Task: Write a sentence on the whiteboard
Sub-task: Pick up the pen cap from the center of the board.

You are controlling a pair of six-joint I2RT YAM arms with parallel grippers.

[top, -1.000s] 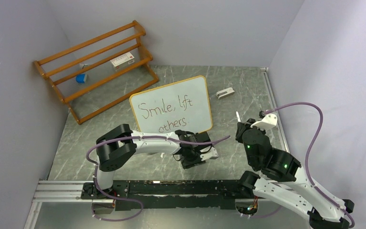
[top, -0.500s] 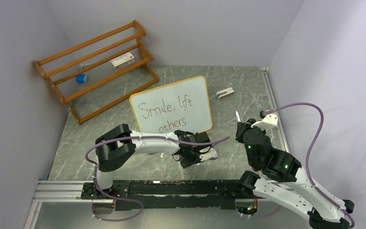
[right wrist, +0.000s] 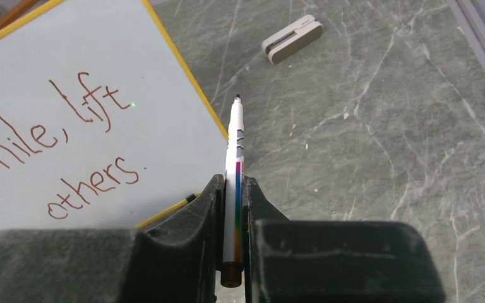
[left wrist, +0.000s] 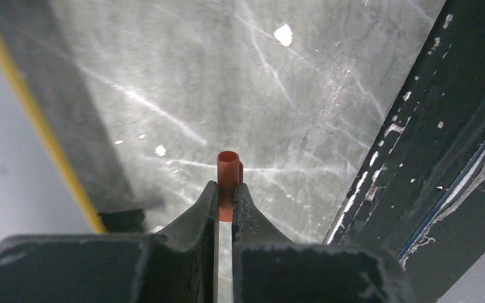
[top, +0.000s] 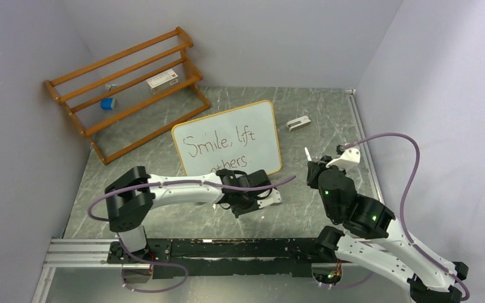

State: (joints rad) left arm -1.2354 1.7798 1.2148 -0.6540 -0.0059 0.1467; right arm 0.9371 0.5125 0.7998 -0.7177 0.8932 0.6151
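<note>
Top external: "Smile, lift others" (top: pixel 224 148); right pincer (right wrist: pixel 232 184) round marker (right wrist: pixel 235 136), left pincer (left wrist: pixel 225 190) round cap (left wrist: pixel 228 165).

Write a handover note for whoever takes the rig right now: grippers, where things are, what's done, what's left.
Left gripper: shut on a small red tube, likely a pen cap.
Right gripper: shut on the uncapped marker, tip clear of the board, off its right edge.
Whiteboard: mid-table, facing the arms; the sentence "Smile, lift others" is on it in two lines.
Done: the writing looks complete.
Left: probably cap the marker and set it down.
</note>
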